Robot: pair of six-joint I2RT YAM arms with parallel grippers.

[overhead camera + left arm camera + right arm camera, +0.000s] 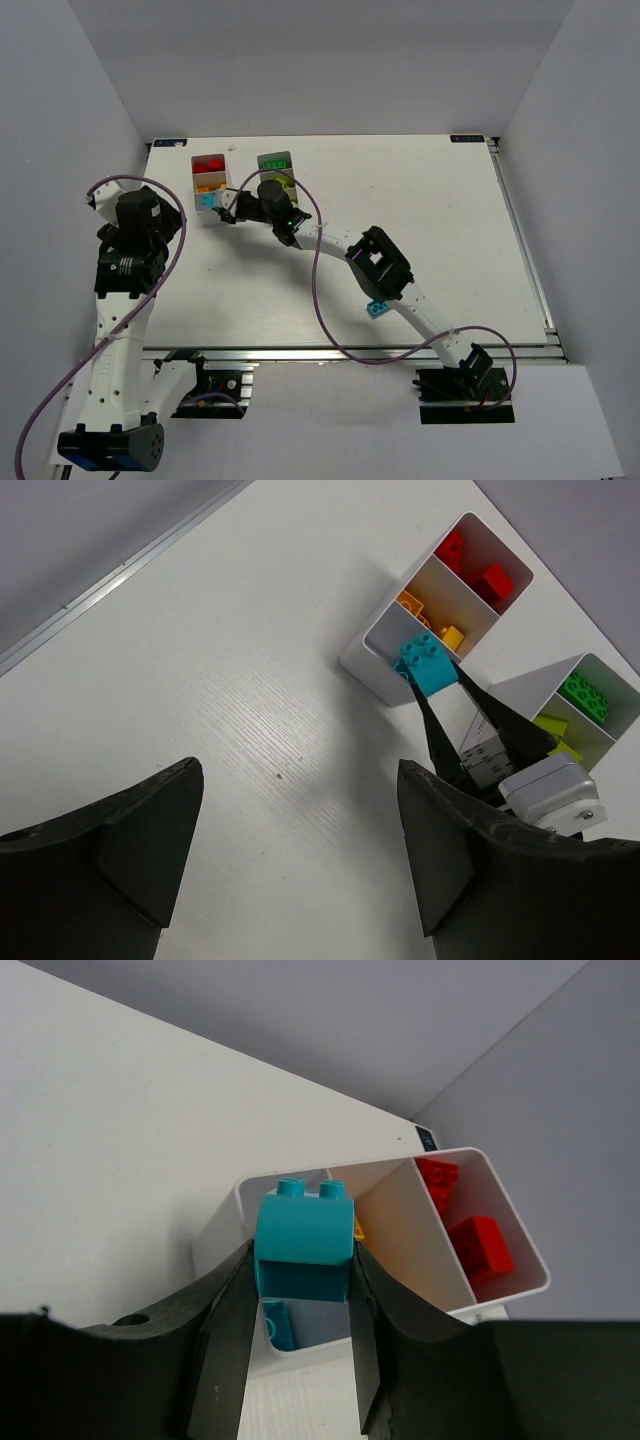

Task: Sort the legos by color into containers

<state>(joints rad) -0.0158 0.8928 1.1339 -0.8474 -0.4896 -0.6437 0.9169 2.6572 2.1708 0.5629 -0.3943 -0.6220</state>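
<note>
My right gripper [303,1257] is shut on a cyan brick [303,1228] and holds it just above the near end compartment of the left white tray [398,1228], where another cyan brick [278,1322] lies. That tray's middle compartment holds orange bricks [418,606], its far one red bricks [478,1247]. In the top view the right gripper [222,208] is at that tray's near end [230,176]. The second tray [520,694] holds dark green bricks [584,695] and lime-yellow bricks [552,725]. My left gripper [300,780] is open and empty, over bare table left of the trays.
A loose cyan brick [377,309] lies on the table near the front edge, beside the right arm's forearm. The two trays stand side by side at the back left of the table [430,210]. White walls enclose the table.
</note>
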